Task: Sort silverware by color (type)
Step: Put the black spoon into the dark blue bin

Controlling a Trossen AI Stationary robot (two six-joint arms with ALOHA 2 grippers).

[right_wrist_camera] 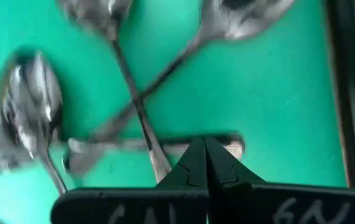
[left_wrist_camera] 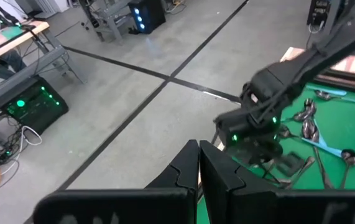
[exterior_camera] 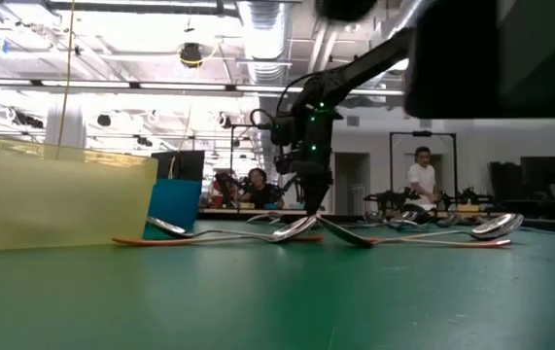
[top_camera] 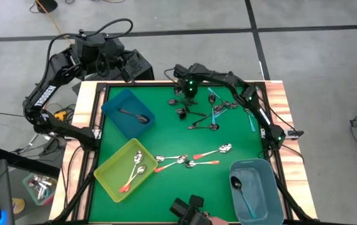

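My right gripper [top_camera: 185,100] is down over the dark grey spoons [top_camera: 198,120] at the far middle of the green mat [top_camera: 184,187], fingers [right_wrist_camera: 203,163] pinched together with nothing visibly between them; in my right wrist view the tips sit just above two crossed dark handles and a third lying flat. My left gripper [left_wrist_camera: 199,163] is parked off the table past its far left corner, fingers clenched too, holding nothing. Containers: the blue bin [top_camera: 127,112] at far left holds one dark grey spoon [top_camera: 135,115]. The yellow-green bin [top_camera: 126,169] at near left holds orange-handled spoons [top_camera: 132,174], two or three (they overlap, count unclear). The grey-blue bin [top_camera: 256,190] at near right holds one teal-handled spoon [top_camera: 241,192], bowl toward the far wall of the bin. Loose on the mat: four or so orange-handled spoons [top_camera: 191,159] spread in a line between the yellow-green and grey-blue bins, some crossing each other; teal-handled spoons [top_camera: 219,107] lie far right, just beside the dark grey cluster, one [top_camera: 252,120] apart near the right edge. In the low view my right arm comes down behind the orange-handled row, blue bin beyond it at left, yellow-green bin wall close at left. People sit in the room behind.
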